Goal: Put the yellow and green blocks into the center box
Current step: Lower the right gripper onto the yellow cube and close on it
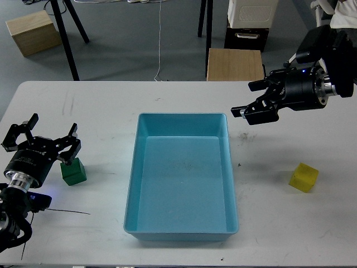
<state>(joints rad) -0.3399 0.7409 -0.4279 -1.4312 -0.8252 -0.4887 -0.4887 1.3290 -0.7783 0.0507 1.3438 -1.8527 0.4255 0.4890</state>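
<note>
White table [100,106], green block [73,172] almost fully visible.

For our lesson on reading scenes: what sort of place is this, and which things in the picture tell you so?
Probably a robotics lab or test room. Two black robot arms, left gripper and right gripper, work over a plain white table bearing only a blue tray and two small cubes; behind it, cluttered grey floor with a trailing cable.

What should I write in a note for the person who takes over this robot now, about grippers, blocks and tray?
Left gripper: open, empty, right beside the small dark green cube.
Right gripper: open, empty, raised above the white table, right of the tray.
Small bright yellow cube: on the table, right of the large light blue plastic tray.
Done: nothing; the tray holds no block.
Left: both cubes into the tray.
</note>
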